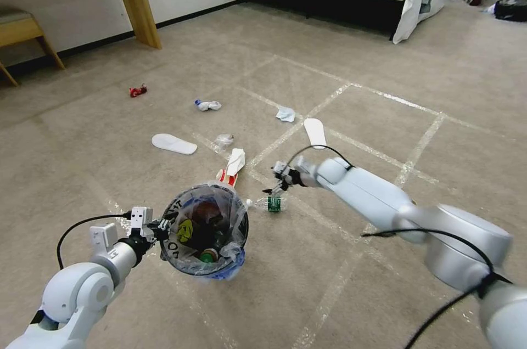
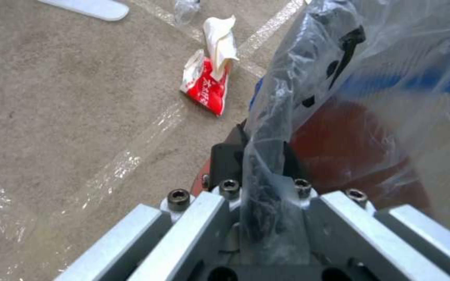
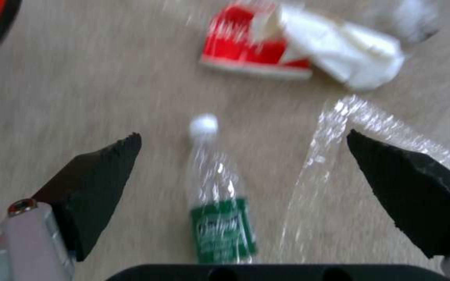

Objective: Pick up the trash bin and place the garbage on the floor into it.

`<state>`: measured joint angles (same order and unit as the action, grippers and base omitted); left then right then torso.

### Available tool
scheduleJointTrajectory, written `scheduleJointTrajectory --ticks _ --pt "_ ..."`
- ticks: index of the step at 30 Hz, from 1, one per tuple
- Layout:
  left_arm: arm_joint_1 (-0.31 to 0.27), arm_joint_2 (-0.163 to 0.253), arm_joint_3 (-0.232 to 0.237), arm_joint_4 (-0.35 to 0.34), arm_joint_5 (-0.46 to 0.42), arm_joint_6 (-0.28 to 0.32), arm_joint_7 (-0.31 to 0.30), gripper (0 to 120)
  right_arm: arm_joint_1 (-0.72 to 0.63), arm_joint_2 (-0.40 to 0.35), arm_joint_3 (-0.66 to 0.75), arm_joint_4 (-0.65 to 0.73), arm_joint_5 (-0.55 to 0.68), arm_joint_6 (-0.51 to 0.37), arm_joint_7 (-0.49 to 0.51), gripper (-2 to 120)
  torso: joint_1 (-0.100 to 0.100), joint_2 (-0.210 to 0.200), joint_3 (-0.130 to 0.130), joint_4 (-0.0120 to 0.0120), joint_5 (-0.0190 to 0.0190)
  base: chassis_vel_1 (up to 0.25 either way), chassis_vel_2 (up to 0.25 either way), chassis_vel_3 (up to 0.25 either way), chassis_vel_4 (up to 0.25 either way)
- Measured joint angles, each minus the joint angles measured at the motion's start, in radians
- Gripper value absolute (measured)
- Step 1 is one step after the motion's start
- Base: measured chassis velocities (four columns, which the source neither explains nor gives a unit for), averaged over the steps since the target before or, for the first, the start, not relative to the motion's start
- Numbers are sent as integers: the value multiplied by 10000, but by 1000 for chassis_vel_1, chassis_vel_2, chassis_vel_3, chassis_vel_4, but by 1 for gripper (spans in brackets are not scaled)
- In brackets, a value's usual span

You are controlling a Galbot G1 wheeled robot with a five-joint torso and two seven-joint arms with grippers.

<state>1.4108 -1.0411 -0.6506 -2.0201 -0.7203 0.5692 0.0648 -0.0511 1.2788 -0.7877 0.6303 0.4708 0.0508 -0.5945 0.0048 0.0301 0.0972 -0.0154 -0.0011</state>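
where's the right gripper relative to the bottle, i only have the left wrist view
Observer: The right gripper hangs open over the clear bottle, which lies on the carpet between its fingertips.
Operator: is the bin off to its side
Observer: Yes. In the head view the trash bin sits beside the bottle, clamped at the rim by the left gripper.
Operator: anything in the bin already
Observer: Yes, a green-capped bottle and some dark items lie inside.
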Motion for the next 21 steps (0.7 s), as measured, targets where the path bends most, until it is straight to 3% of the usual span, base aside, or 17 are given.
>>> scheduleJointTrajectory --ticks 2,8,21 --pt "12 -22 -24 0 21 -13 30 1 522 592 -672 -772 -531 -404 -764 100 0 -1 1 -2 11 0 0 0 0" --pt "33 -32 -42 -89 -9 -60 76 1 749 891 -1090 -1271 -1580 -984 -1515 100 0 0 0 -7 8 0 0 0 0" --pt "109 55 -10 -118 -61 -233 222 1 190 969 -391 -1977 -2497 -1062 -945 100 0 -1 0 -6 12 0 0 0 0"
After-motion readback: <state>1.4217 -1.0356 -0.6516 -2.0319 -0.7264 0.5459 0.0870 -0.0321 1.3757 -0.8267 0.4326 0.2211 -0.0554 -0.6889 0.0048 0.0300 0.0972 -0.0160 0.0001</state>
